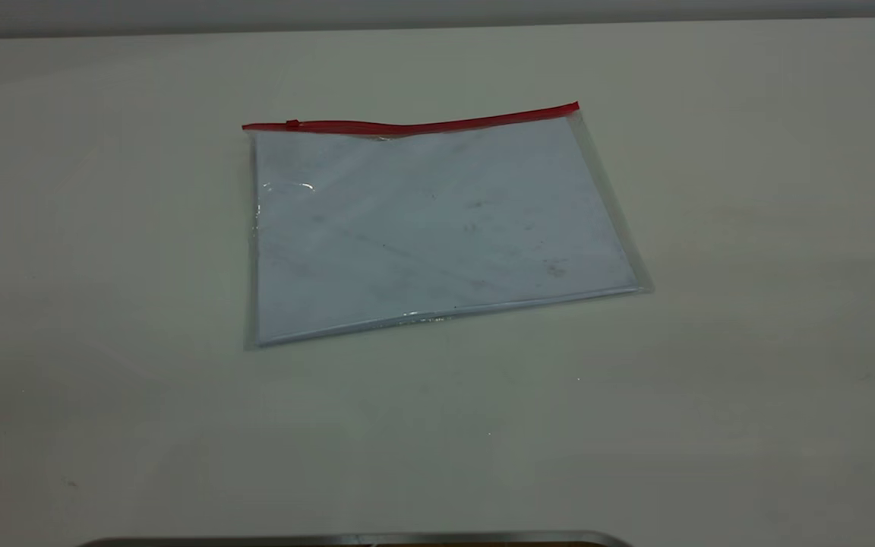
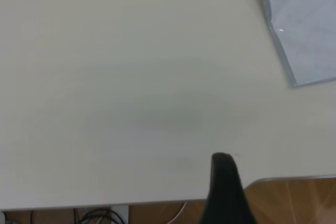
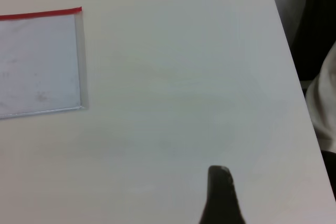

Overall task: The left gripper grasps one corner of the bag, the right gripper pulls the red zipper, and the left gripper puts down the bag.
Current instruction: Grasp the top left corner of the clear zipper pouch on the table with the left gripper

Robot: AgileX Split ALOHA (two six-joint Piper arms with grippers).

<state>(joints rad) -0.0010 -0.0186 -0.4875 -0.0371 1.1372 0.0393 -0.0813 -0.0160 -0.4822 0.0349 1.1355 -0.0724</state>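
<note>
The bag point(image 1: 437, 228), clear plastic with pale bluish paper inside, lies flat on the white table point(image 1: 103, 304). The red zipper point(image 1: 422, 125) runs along its far edge, with the small red slider point(image 1: 292, 124) near the left end. The strip ends at the bag's corners, on the left point(image 1: 247, 128) and on the right point(image 1: 576, 108). Neither gripper shows in the exterior view. The left gripper point(image 2: 224, 182) appears in its wrist view as a dark shape over the table edge, far from the bag point(image 2: 304, 30). The right gripper point(image 3: 220, 192) is likewise far from the bag point(image 3: 37, 61) and its corner point(image 3: 79, 10).
A metal rim point(image 1: 361, 538) lies at the table's near edge. Past the table edge, the left wrist view shows wooden floor point(image 2: 294, 203) and cables point(image 2: 94, 216). A dark object and white cloth point(image 3: 320, 77) sit beyond the table's side.
</note>
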